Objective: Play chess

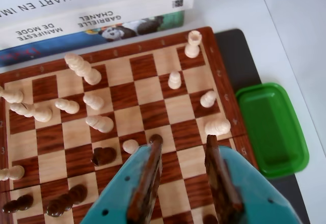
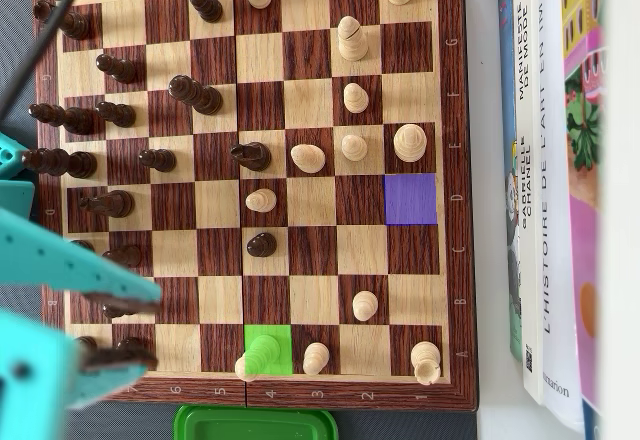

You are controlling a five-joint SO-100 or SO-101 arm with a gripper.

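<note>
The teal gripper [image 1: 183, 155] hangs low over the near edge of the chessboard [image 1: 213, 57] in the wrist view, jaws spread about 1 square apart and holding nothing. Just ahead of the fingertips sit a dark pawn [image 1: 155, 139] and a pale pawn [image 1: 130, 146], close together, so a careless descent could knock either.

In the overhead view a green-highlighted square [image 2: 272, 340] carries a pale piece [image 2: 252, 362] leaning at the board's bottom edge, and a purple-highlighted square [image 2: 410, 199] stands empty (likely pick and destination, though that is my reading). These pieces look light, hard and smooth, widest at their bases; I would take the pale one across its slim waist, squarely. A green tray [image 1: 271, 128] lies beside the board, books [image 1: 97, 10] beyond it.
</note>
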